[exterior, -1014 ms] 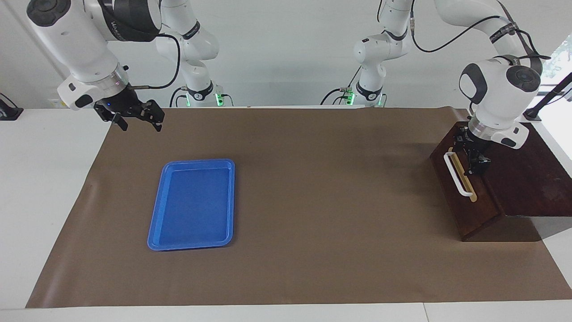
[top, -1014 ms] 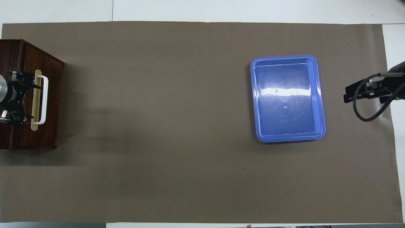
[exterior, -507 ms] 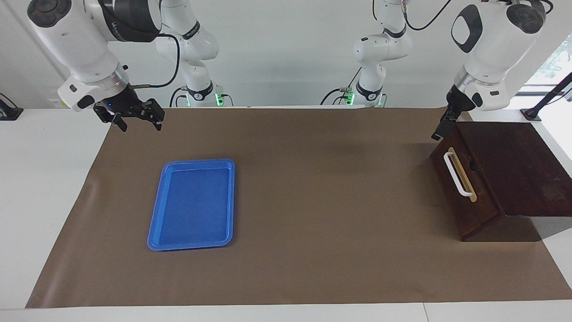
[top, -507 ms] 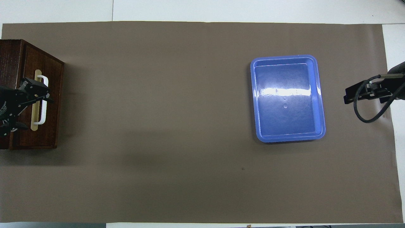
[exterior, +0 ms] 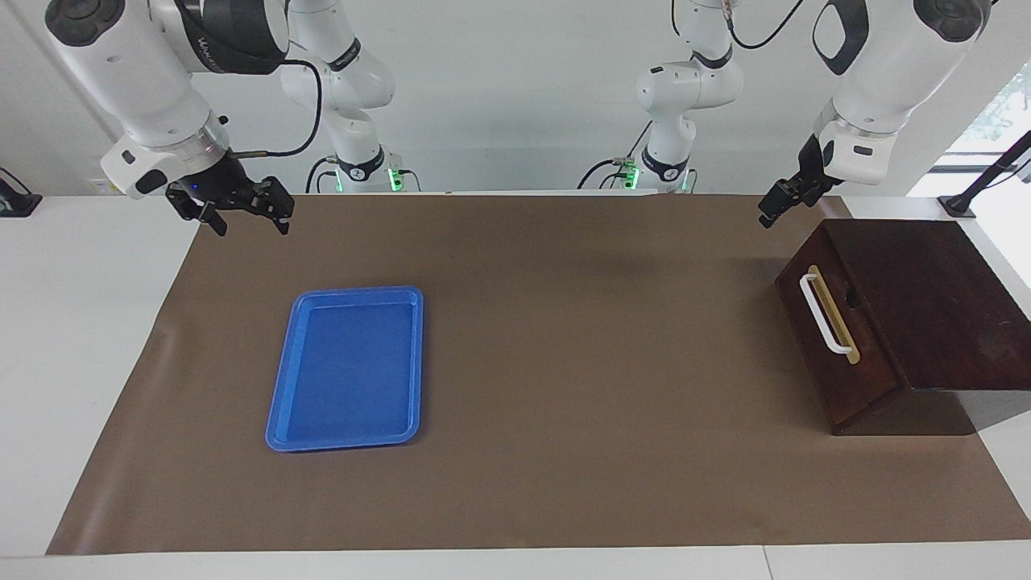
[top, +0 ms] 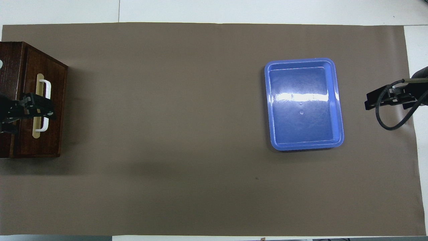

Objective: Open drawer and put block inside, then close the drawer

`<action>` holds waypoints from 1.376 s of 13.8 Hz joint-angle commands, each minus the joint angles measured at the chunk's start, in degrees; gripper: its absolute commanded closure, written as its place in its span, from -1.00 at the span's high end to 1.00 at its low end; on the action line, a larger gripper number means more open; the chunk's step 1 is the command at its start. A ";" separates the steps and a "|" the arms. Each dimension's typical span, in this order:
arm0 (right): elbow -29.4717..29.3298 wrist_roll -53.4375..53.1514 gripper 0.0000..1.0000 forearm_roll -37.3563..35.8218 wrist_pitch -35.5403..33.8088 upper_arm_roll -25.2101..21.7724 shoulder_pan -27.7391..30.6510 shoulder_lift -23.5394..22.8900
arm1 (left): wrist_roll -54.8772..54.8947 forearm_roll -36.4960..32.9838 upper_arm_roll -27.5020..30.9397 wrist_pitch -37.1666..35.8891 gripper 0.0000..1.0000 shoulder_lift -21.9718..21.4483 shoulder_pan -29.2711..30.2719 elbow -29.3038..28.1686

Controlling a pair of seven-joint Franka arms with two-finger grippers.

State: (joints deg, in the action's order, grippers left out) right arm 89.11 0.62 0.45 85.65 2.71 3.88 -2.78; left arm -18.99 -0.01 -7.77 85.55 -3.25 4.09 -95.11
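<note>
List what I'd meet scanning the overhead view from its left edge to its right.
Dark brown wooden drawer with white bar handle, left gripper raised over it → flat blue plastic tray → right gripper.

dark wooden drawer shut, white handle

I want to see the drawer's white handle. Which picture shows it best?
The facing view: the whole handle shows there on the shut drawer, with the left gripper raised clear of it. In the overhead view that gripper covers the handle's middle, so only its ends show.
</note>
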 commanded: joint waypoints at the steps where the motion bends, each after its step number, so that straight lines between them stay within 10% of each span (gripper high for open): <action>1: 1.15 1.13 1.00 -1.15 -0.31 0.63 0.69 1.11 | 5.44 0.71 0.91 -2.67 1.00 4.91 -0.84 5.19; 19: 1.24 1.22 1.00 -1.15 -1.98 0.63 0.87 1.20 | 17.14 0.80 2.41 -2.07 1.00 5.72 -3.12 6.87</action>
State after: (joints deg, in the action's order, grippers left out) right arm 89.12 0.62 0.45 83.95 2.71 3.88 -2.76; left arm -3.26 0.14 -6.34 81.63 2.62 1.70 -87.91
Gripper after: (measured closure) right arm 0.000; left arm 0.000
